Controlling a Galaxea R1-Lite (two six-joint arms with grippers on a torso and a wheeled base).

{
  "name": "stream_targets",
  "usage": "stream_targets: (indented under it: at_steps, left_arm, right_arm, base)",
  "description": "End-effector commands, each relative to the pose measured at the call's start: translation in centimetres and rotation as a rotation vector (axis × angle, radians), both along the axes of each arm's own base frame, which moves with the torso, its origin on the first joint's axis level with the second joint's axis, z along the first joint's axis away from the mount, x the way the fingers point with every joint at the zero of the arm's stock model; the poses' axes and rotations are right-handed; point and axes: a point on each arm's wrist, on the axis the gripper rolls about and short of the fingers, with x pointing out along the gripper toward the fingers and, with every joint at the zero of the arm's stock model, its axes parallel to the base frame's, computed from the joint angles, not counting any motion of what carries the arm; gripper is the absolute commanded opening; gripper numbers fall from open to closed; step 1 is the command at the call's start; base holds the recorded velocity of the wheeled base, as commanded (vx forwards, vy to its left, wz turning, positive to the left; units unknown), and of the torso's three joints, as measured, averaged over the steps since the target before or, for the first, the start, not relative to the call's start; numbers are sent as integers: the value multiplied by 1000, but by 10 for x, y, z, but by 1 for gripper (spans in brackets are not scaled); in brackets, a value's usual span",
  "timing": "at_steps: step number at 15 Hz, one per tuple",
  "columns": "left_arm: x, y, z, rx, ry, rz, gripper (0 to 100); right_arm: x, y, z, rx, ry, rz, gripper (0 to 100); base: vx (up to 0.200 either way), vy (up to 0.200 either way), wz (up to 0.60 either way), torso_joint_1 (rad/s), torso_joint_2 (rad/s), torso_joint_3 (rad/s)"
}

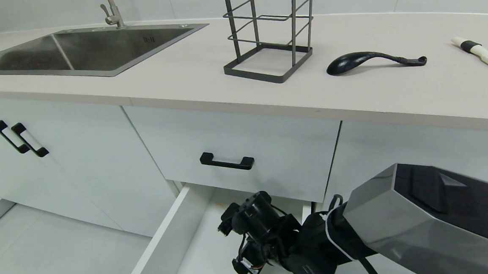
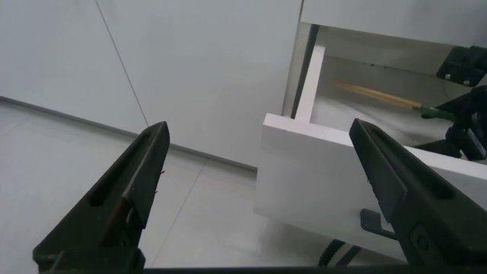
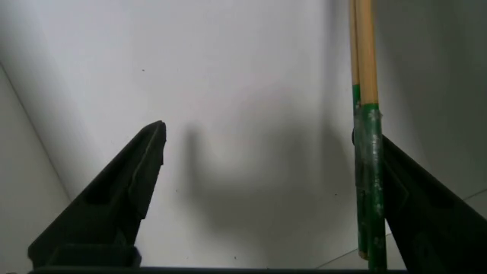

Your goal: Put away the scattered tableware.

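A pair of bamboo chopsticks (image 3: 367,114) with green-wrapped ends lies on the floor of the open white lower drawer (image 1: 165,239). My right gripper (image 3: 270,137) is inside the drawer, open, with the chopsticks lying just by one finger and nothing between the fingers. In the head view the right gripper (image 1: 235,243) is low in the drawer. My left gripper (image 2: 259,129) is open and holds nothing, outside the drawer front (image 2: 335,175), facing the chopsticks (image 2: 380,95). A black spoon (image 1: 370,60) and a cream utensil with a black band (image 1: 482,54) lie on the counter.
A dark wire rack (image 1: 268,29) stands mid-counter and a steel sink (image 1: 86,49) with a tap sits at the back left. Above the open drawer is a shut drawer with a black handle (image 1: 227,161). Cabinet doors with black handles (image 1: 20,139) are to the left.
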Motion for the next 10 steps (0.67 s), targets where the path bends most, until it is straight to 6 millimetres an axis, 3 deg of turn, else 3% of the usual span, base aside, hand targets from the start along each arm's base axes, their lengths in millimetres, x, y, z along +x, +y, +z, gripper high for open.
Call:
stream_targets:
  at_steps: [1, 7, 10]
  left_arm:
    - [0, 0, 0, 0, -2, 1, 100]
    - [0, 0, 0, 0, 0, 1, 100]
    - [0, 0, 0, 0, 0, 1, 100]
  right_arm:
    - [-4, 1, 10, 22, -7, 17, 100]
    - [-8, -2, 20, 35, -9, 30, 100]
    - [-32, -7, 49, 75, -24, 80, 100]
  base:
    - [0, 0, 0, 0, 0, 0]
    - [0, 0, 0, 0, 0, 0]
    - [0, 0, 0, 0, 0, 0]
